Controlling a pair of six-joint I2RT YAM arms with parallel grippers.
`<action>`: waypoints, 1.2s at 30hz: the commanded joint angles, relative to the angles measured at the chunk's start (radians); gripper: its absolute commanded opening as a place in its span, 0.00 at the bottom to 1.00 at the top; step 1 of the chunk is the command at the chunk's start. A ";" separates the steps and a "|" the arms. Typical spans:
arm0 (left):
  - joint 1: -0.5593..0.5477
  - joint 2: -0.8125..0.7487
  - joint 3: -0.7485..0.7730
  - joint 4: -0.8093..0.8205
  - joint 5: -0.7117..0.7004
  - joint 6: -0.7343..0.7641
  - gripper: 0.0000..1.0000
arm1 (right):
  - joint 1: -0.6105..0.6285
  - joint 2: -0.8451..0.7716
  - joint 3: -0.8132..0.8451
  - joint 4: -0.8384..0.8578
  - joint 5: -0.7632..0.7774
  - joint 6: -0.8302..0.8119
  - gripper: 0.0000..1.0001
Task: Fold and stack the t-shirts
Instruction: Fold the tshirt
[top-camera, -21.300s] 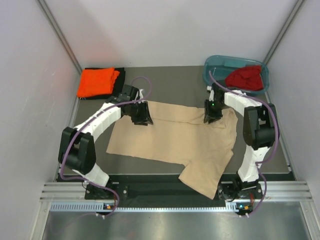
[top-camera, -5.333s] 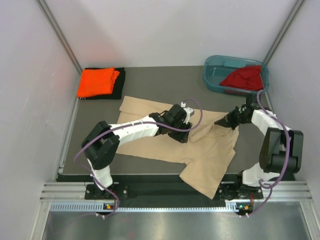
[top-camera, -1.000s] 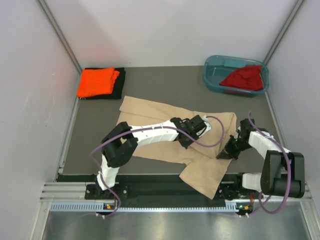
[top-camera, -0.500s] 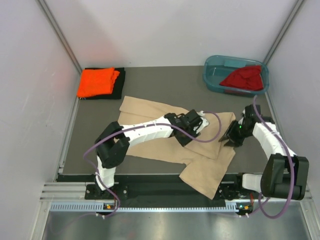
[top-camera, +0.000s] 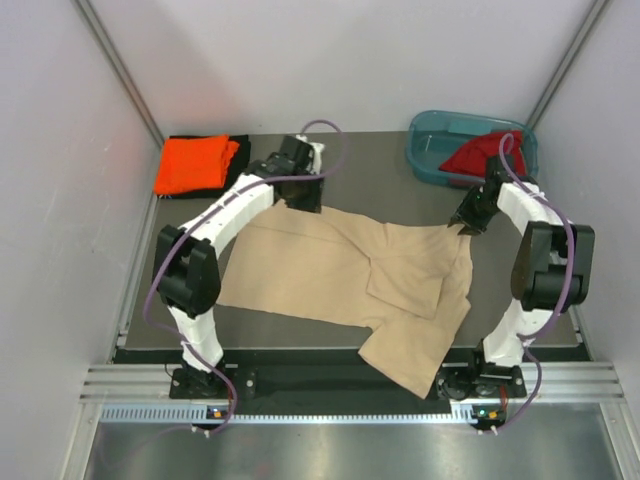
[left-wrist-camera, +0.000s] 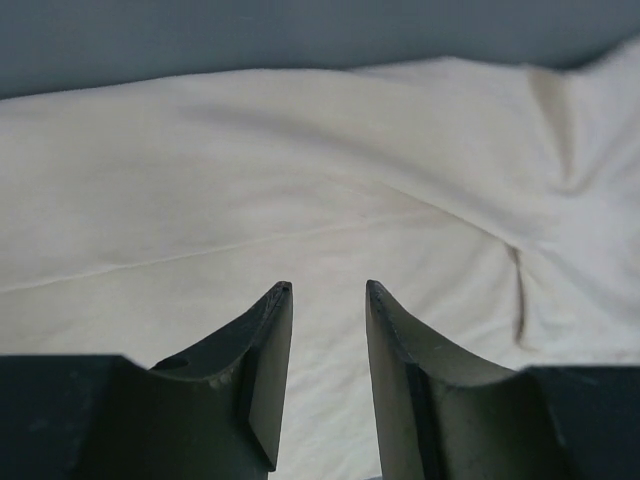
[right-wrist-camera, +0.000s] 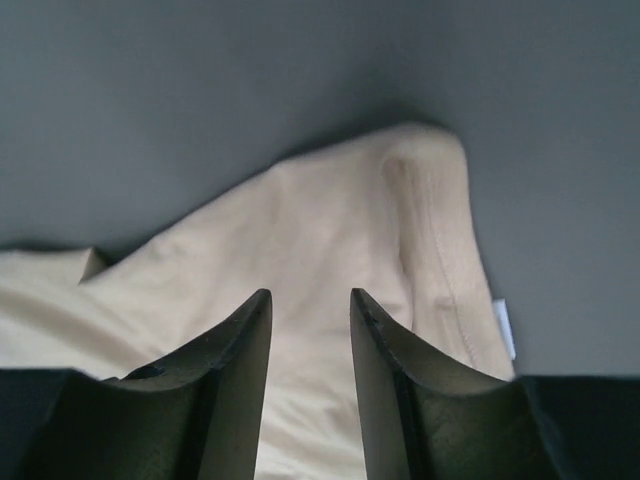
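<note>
Both arms have swung out from the middle of the beige t-shirt (top-camera: 320, 265) to its far edge. The left fingers (left-wrist-camera: 262, 350) are over the far edge and the right fingers (right-wrist-camera: 235, 345) at the far-right corner, each pair slightly apart and gripping nothing. The shirt lies spread across the tabletop (top-camera: 370, 165).

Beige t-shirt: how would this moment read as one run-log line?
beige t-shirt: spread, partly folded | left pincer: open at its far edge | right pincer: open at its far right corner
</note>
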 joint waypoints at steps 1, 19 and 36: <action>0.105 0.028 0.052 -0.028 0.045 -0.129 0.40 | 0.015 0.075 0.088 0.039 0.087 0.033 0.37; 0.388 0.385 0.319 -0.074 0.140 -0.236 0.40 | -0.017 0.402 0.357 -0.018 0.314 0.083 0.38; 0.439 0.538 0.375 -0.146 0.048 -0.235 0.42 | -0.023 0.561 0.538 0.028 0.328 0.151 0.40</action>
